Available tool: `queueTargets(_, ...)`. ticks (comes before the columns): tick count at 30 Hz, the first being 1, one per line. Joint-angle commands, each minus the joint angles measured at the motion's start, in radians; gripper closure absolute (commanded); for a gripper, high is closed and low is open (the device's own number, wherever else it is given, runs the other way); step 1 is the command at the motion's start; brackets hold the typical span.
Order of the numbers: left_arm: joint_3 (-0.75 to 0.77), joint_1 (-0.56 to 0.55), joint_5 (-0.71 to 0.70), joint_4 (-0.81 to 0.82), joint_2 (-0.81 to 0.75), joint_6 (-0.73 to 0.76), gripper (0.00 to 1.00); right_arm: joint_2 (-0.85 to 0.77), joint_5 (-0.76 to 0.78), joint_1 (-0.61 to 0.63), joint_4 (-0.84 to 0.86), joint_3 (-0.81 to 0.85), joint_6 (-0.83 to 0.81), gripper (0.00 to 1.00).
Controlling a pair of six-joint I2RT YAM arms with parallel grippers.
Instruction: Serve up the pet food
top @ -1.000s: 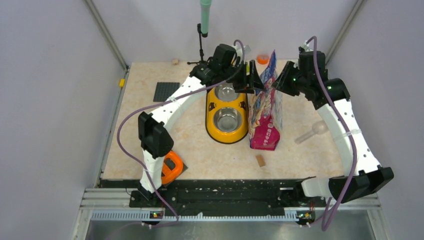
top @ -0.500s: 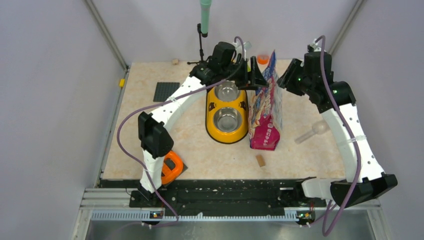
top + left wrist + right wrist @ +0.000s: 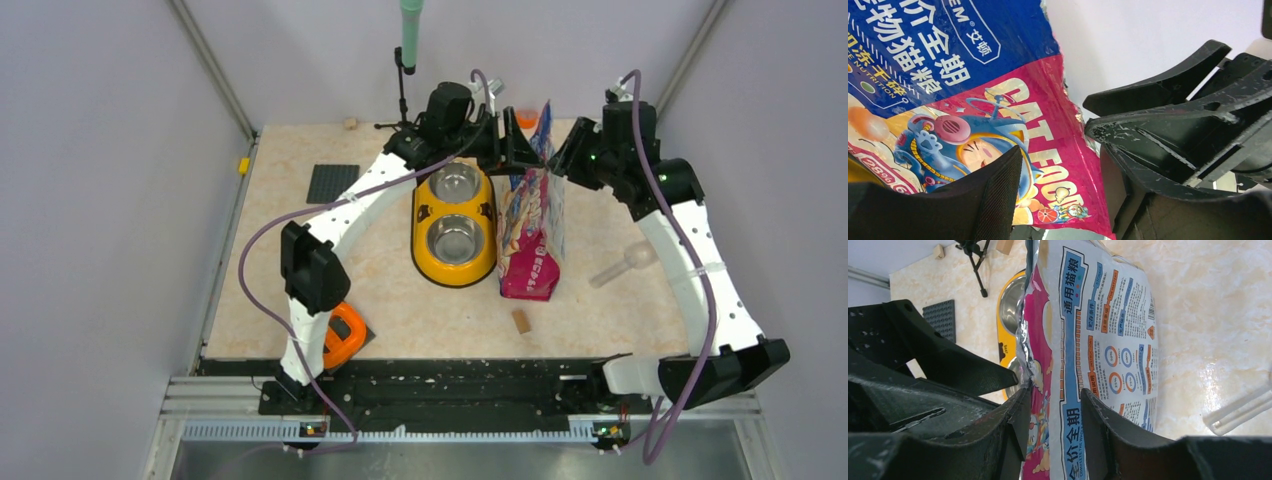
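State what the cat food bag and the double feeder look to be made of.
Cat food bag: probably glossy printed plastic film with foil lining; silvery crinkled torn edge shows in the right wrist view. Double feeder: likely glossy yellow plastic shell holding two shiny, apparently steel bowls.

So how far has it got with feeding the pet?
Early on. Done: the bag stands upright beside the yellow double bowl. In hand: both arms work at the bag's top, with the right end effector straddling its edge and the left end effector alongside it. Left: both bowl cups look empty, no kibble served.
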Motion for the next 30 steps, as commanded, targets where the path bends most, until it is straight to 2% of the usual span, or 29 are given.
queueTargets(1, 0.033, 0.000, 0.023, 0.067, 0.021, -0.033, 0.38, -0.002, -0.013, -0.006, 0.037, -0.008, -0.021, 0.58)
queueTargets(5, 0.033, -0.002, 0.016, 0.081, 0.032, -0.048, 0.40, -0.006, -0.006, -0.006, 0.039, -0.031, -0.024, 0.64)
queueTargets(12, 0.051, -0.003, 0.014, 0.106, 0.055, -0.084, 0.46, -0.004, -0.011, -0.006, 0.042, -0.044, -0.036, 0.89)
queueTargets(16, 0.052, 0.000, 0.019, 0.124, 0.056, -0.100, 0.46, -0.002, -0.027, -0.005, 0.048, -0.058, -0.037, 0.99)
queueTargets(30, 0.061, -0.006, 0.030, 0.111, 0.076, -0.108, 0.44, 0.015, -0.064, -0.007, 0.079, -0.063, -0.026, 1.00)
